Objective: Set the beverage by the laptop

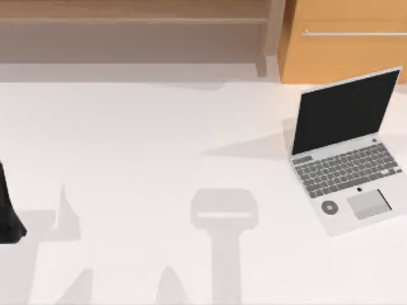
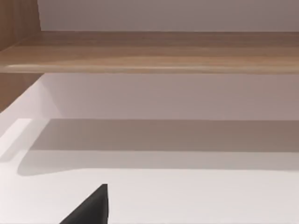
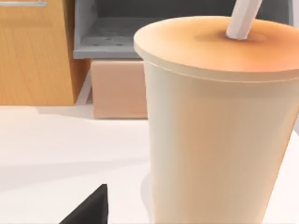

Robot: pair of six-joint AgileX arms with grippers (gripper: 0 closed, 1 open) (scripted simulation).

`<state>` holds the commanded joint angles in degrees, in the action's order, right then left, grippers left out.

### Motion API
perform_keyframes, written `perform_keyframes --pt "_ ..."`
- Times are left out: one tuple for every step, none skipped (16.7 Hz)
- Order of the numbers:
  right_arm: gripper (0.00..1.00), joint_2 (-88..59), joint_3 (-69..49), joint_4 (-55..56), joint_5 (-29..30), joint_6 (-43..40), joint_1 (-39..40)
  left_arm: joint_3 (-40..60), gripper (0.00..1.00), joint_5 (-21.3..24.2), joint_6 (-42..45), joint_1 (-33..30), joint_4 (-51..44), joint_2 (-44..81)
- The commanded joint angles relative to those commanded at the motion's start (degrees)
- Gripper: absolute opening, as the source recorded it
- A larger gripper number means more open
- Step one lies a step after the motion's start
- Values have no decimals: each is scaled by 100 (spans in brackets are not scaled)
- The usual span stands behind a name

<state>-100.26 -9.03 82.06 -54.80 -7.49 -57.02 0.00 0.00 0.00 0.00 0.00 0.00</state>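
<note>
top view, laptop (image 1: 348,152): open at the table's right side, toward the far edge; black screen, grey keyboard, trackpad, small round grey mark; no readable writing.
top view, table (image 1: 159,146): white, with grey shadows near the front.
top view, left arm (image 1: 7,210): dark shape at the left edge.
top view, cabinet (image 1: 343,38): orange wood, beyond the laptop.
top view, shelf (image 1: 133,19): wooden, along the far side.
left wrist view, left gripper (image 2: 91,207): one dark fingertip over the bare table; cannot tell how far open; nothing seen held.
right wrist view, cup (image 3: 217,121): tan beverage cup with a lid and white straw, standing on the table, close before the camera; no label.
right wrist view, right gripper (image 3: 91,207): dark fingertip beside the cup; grip cannot be told.
</note>
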Motion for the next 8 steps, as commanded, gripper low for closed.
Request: perform_keyframes --pt "100 -51 -71 7 79 22 78 0 100 0 0 0 0 0" --pt "100 -138 -182 17 214 56 211 0 100 0 0 0 0 0" --pt "100 -257 -321 28 385 97 378 0 100 0 0 0 0 0" --pt "100 -394 -479 38 585 140 574 0 100 0 0 0 0 0" --pt "100 -538 -644 44 811 183 798 0 100 0 0 0 0 0" --pt "100 -680 -810 47 1043 223 1030 0 100 0 0 0 0 0" --pt "100 -812 -963 47 1248 258 1236 0 100 0 0 0 0 0" --pt "100 -921 -1087 48 1399 284 1387 0 100 0 0 0 0 0"
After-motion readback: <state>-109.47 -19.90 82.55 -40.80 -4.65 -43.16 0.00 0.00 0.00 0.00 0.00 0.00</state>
